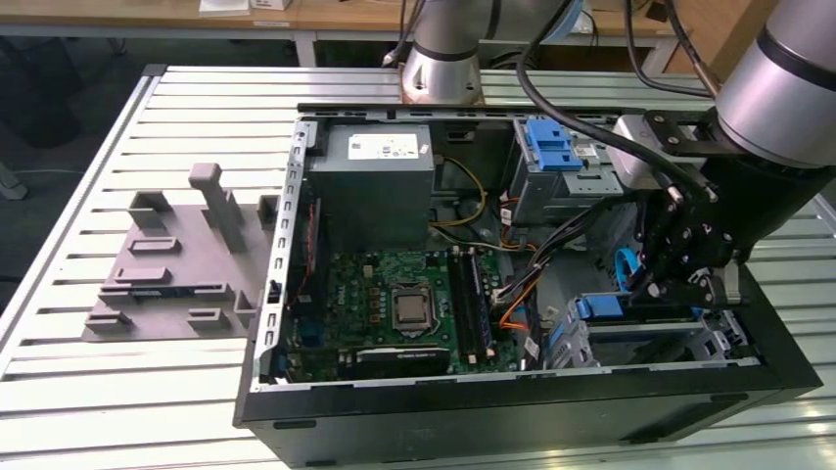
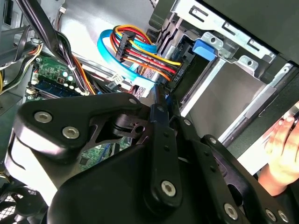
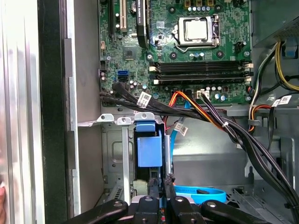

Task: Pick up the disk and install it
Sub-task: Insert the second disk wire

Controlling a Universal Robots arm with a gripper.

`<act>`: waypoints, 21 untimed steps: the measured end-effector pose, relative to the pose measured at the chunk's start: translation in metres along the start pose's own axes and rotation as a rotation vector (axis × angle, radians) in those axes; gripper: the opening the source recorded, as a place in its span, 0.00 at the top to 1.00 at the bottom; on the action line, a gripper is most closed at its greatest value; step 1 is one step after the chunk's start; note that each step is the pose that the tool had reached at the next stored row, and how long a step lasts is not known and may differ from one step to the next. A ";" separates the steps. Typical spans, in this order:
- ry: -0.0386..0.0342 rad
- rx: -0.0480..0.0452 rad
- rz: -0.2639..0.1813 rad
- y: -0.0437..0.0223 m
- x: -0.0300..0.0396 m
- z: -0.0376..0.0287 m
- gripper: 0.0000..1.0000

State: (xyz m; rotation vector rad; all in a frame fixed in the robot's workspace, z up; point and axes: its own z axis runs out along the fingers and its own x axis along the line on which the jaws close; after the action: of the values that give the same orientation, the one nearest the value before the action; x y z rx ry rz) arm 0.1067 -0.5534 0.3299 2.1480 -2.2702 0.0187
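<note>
The disk (image 1: 604, 309) sits in the lower drive bay at the front corner of the open computer case (image 1: 281, 294), on the exterior view's right. Its blue carrier frame (image 3: 149, 150) stands between the bay's metal rails in the first wrist view, and a blue tab (image 2: 205, 49) of it appears in the second wrist view. My gripper (image 1: 664, 286) reaches down into the case at that bay. Its black fingers (image 3: 169, 185) are drawn close together, pinching a thin blue edge of the carrier. The gripper (image 2: 159, 100) tip lies right at the bay mouth. The disk's metal face is hidden.
A grey power-supply box (image 1: 379, 162) and green motherboard (image 1: 392, 304) occupy the case. Orange, black and blue cables (image 2: 140, 51) hang close to the bay. A second blue carrier (image 1: 555, 147) sits in the upper cage. A grey fixture (image 1: 170, 264) lies on the table. A person's hand (image 2: 280, 140) is near the case.
</note>
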 end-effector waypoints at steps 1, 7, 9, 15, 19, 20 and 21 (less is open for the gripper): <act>-0.0001 0.0000 0.000 0.0000 0.0000 0.0001 0.84; -0.0001 0.0000 0.000 0.0000 0.0000 0.0005 0.84; -0.0005 0.0000 0.000 0.0000 0.0001 0.0010 0.84; -0.0032 0.0000 0.000 0.0000 -0.0001 0.0021 0.83; -0.0016 -0.0001 0.000 0.0000 0.0000 0.0015 0.77; -0.0015 -0.0001 0.000 0.0000 0.0000 0.0015 0.77; -0.0016 -0.0001 0.000 0.0000 0.0000 0.0014 0.77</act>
State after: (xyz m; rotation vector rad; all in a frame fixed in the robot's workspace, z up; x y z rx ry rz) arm 0.1067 -0.5535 0.3285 2.1488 -2.2710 0.0169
